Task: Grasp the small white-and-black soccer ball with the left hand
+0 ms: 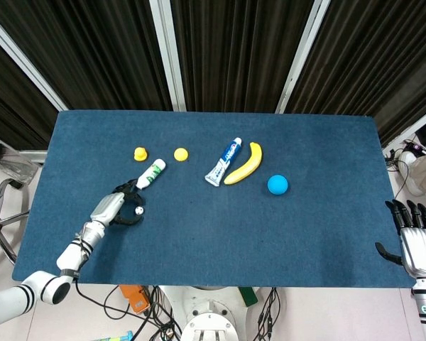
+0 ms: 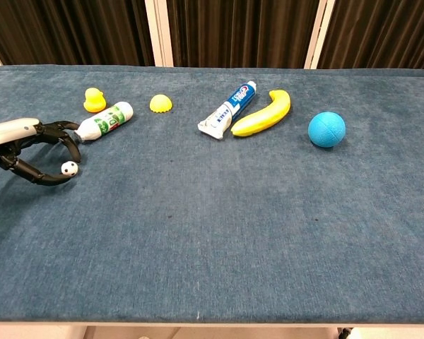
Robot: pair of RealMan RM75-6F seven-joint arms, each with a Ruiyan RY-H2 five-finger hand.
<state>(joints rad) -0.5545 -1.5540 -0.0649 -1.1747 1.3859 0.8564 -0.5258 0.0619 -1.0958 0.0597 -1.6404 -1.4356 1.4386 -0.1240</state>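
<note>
The small white-and-black soccer ball (image 1: 138, 210) (image 2: 69, 168) lies on the blue table cloth (image 1: 220, 227) near the left side. My left hand (image 1: 112, 207) (image 2: 27, 131) reaches it from the left, lying low on the cloth. Its dark fingers (image 2: 65, 135) arch over the ball's far side and the thumb hooks under its near side, so the ball sits inside the curl. A firm grip does not show, and the ball still rests on the cloth. My right hand (image 1: 414, 243) hangs off the table's right edge with fingers spread, holding nothing.
A green-and-white tube (image 1: 150, 172) (image 2: 104, 121) lies just beyond the left hand's fingers. Further back sit a yellow duck (image 2: 93, 99) and a yellow dome (image 2: 160, 104). A toothpaste tube (image 2: 228, 109), a banana (image 2: 263, 114) and a blue ball (image 2: 326, 129) lie to the right.
</note>
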